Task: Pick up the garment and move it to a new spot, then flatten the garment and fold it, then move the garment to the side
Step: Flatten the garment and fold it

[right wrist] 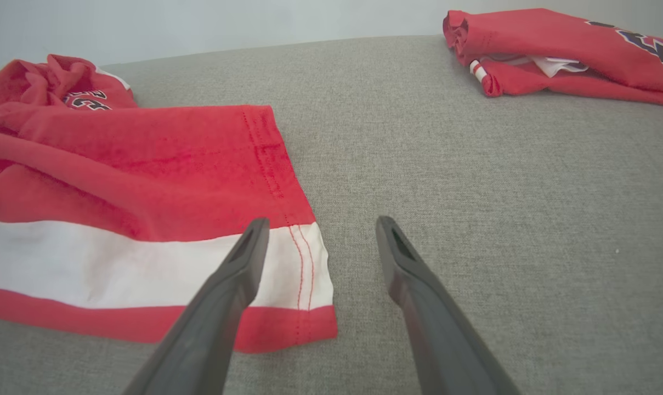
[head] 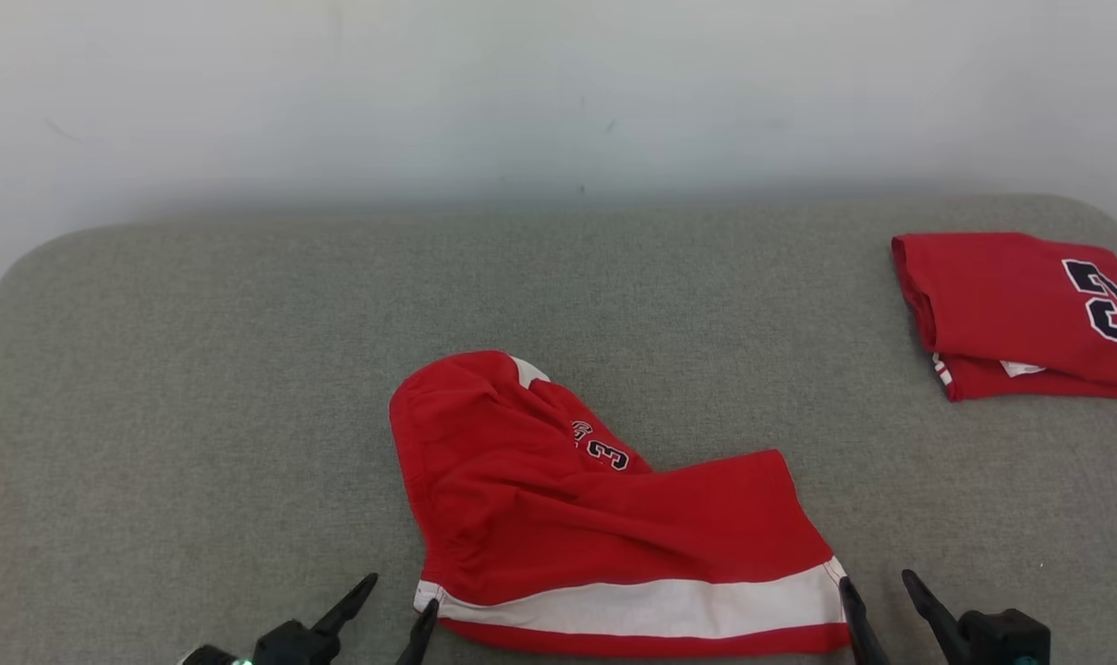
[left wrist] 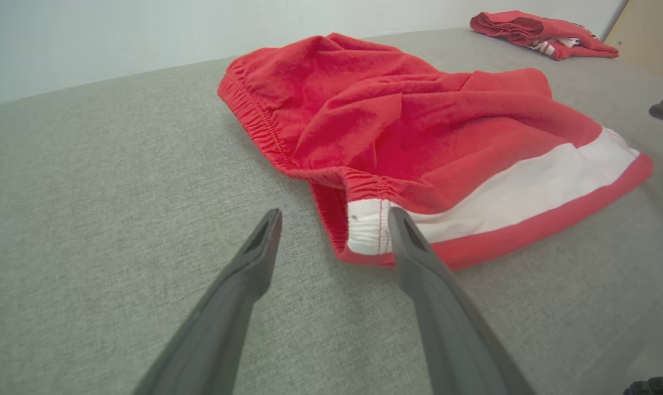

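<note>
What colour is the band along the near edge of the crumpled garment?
The band is white, red hem below; clearest in the right wrist view.

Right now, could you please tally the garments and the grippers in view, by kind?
Red garments: 2, the crumpled garment and the folded garment
Grippers: 2, the left gripper and the right gripper
Total: 4

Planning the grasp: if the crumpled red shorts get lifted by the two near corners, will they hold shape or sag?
Probably sag: the shorts lie in soft folds, so the middle should droop. Likely light; the cloth looks thin. Pushed, they would probably bunch against the textured grey surface rather than slide.
</note>
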### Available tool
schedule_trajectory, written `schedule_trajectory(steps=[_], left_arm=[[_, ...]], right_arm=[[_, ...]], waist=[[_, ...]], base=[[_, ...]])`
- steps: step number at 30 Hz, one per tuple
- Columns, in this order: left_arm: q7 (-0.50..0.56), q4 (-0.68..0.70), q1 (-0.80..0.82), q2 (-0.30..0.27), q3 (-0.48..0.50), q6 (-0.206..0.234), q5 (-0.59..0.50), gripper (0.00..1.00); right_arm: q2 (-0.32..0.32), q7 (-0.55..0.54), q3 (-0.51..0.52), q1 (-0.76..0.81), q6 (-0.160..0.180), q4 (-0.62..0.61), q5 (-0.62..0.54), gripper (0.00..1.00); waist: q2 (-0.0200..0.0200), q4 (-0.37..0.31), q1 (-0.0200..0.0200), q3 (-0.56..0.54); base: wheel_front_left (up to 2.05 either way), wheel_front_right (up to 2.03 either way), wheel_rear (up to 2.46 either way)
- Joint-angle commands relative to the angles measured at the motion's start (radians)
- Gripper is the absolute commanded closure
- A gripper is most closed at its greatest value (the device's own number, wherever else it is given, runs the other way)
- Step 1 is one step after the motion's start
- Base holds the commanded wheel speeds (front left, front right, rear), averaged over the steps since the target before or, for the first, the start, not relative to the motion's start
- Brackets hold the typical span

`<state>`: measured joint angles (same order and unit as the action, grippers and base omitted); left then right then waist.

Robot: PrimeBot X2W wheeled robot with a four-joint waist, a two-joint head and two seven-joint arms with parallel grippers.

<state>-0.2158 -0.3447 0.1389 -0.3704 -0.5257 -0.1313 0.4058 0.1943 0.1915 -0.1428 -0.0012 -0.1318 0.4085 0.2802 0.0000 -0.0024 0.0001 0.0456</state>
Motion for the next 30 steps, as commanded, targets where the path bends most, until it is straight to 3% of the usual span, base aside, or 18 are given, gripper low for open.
schedule_trajectory(steps=[1,16,17,18,19,25,30], left_arm=[[-0.006,-0.007,0.018,-0.006,-0.010,0.001,0.008,0.00],[-0.026,-0.163,0.218,-0.079,-0.294,0.002,0.189,0.00],[-0.028,-0.168,0.227,-0.079,-0.305,0.002,0.195,0.31],[-0.032,-0.173,0.237,-0.081,-0.330,0.002,0.216,1.00],[-0.033,-0.176,0.238,-0.084,-0.339,0.002,0.225,1.00],[-0.047,-0.149,0.216,-0.077,-0.327,0.002,0.258,1.00],[-0.050,-0.073,0.190,-0.073,-0.259,0.006,0.247,1.00]], right_arm=[[0.003,0.008,-0.004,-0.014,0.003,0.006,0.006,0.00],[-0.007,0.043,-0.139,-0.171,0.003,0.253,0.052,0.00],[-0.009,0.042,-0.153,-0.181,0.003,0.273,0.060,0.00],[-0.010,0.043,-0.173,-0.200,0.003,0.303,0.073,0.56],[-0.009,0.044,-0.181,-0.207,0.003,0.315,0.079,1.00],[0.005,0.071,-0.192,-0.220,0.003,0.311,0.104,1.00],[0.019,0.074,-0.171,-0.193,0.003,0.199,0.119,1.00]], waist=[[0.0000,-0.005,-0.0001,0.012],[0.0000,-0.036,-0.0001,0.055],[0.0000,-0.037,-0.0001,0.056],[0.0000,-0.036,-0.0001,0.057],[0.0000,-0.035,-0.0001,0.057],[0.0000,-0.021,-0.0001,0.042],[0.0000,-0.013,-0.0001,0.020]], base=[[0.00,0.00,0.00],[0.00,0.00,0.00],[0.00,0.00,0.00],[0.00,0.00,0.00],[0.00,0.00,0.00],[0.00,0.00,0.00],[0.00,0.00,0.00]])
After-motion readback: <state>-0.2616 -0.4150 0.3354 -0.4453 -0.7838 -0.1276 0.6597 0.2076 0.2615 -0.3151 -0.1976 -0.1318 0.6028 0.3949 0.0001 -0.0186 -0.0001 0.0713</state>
